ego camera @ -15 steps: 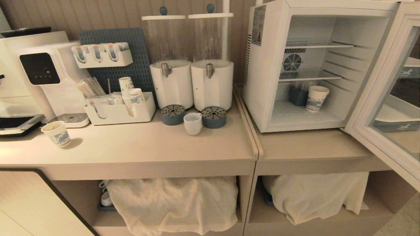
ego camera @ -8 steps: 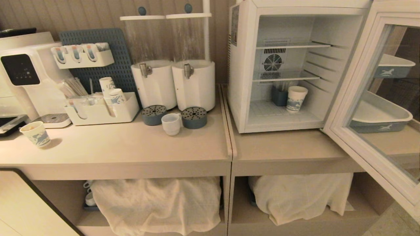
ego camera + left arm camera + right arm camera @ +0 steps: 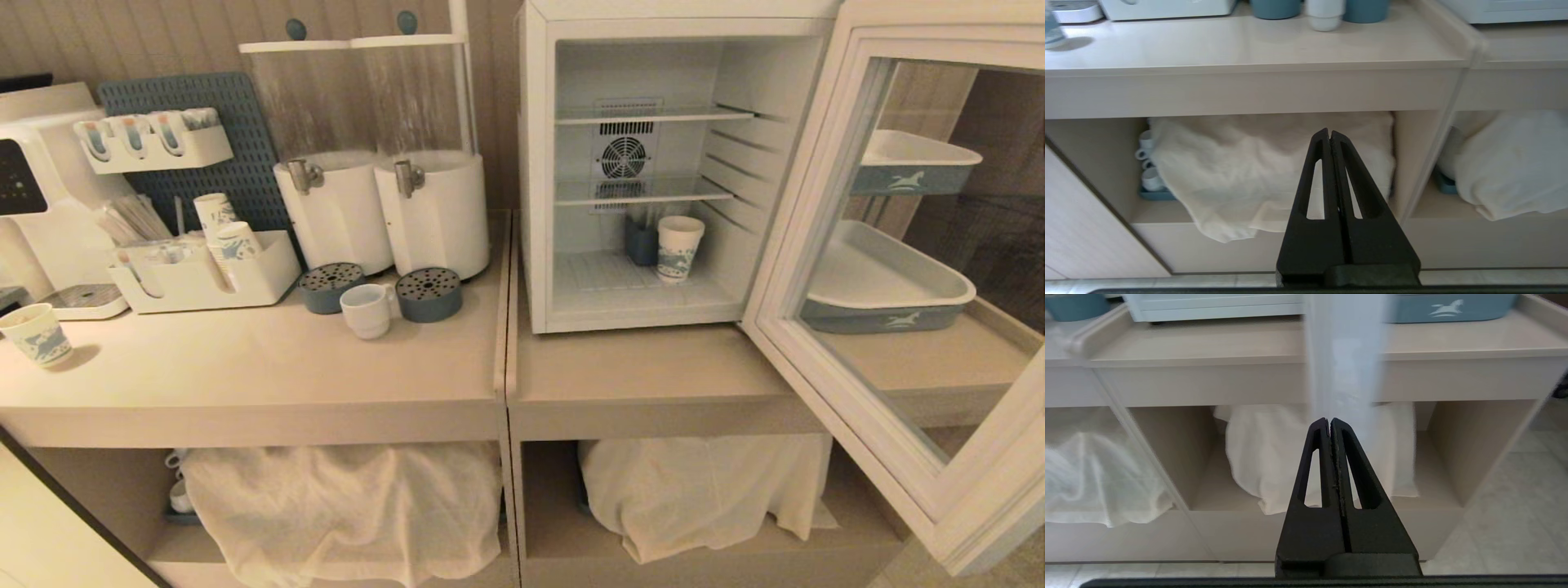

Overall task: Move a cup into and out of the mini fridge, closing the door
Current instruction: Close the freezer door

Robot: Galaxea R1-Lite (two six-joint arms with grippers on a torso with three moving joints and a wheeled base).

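The small white cup (image 3: 365,310) stands on the counter between two round blue drip trays, in front of the drink dispensers; its base also shows in the left wrist view (image 3: 1325,18). The mini fridge (image 3: 637,28) stands to its right with the door (image 3: 804,204) swung wide open toward me. Neither arm is in the head view. My left gripper (image 3: 1329,132) is shut and empty, low in front of the cloth-covered shelf under the counter. My right gripper (image 3: 1329,421) is also shut and empty, just below the door's blurred white edge (image 3: 1345,355).
Inside the fridge stand a patterned paper cup (image 3: 679,247) and a blue holder (image 3: 642,242). Another paper cup (image 3: 37,335) sits at the counter's far left. Two white dispensers (image 3: 424,212) and an organiser tray (image 3: 204,282) line the back. Blue-and-white trays (image 3: 890,286) show through the door glass.
The whole head view has shifted left, so the camera has moved right along the counter. The cup, fridge and door keep their places.
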